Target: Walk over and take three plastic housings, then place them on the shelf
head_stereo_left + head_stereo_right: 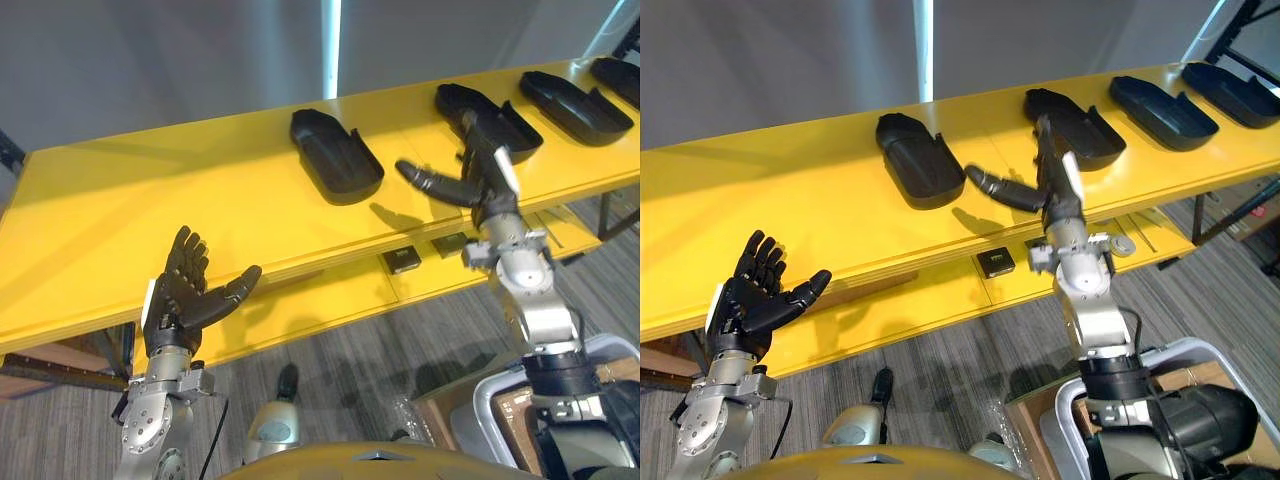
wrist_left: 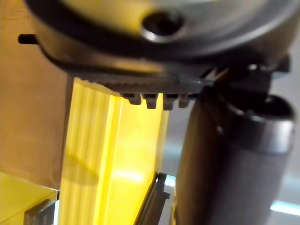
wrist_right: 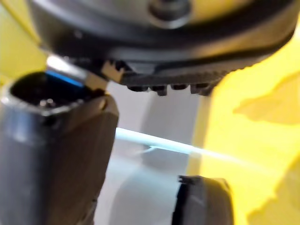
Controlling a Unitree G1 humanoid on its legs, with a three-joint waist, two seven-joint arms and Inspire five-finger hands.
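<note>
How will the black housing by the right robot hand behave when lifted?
Probably stiff: the black plastic housing looks like a moulded shell with walls. Likely light, since it is hollow and open-topped. Lying flat on the yellow surface, it should slide, not roll.

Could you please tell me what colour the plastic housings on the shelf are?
The housings are black, clearest in the left eye view.

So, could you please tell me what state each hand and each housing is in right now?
Left hand, open, palm inward, empty, in front of the shelf.
Right hand, open, fingers straight, thumb out, raised over the shelf.
First housing, lying hollow-up on the shelf, untouched.
Second housing, lying on the shelf, partly behind that hand; contact unclear.
Third housing, lying on the shelf, untouched.
Fourth housing, lying on the shelf, untouched.
</note>
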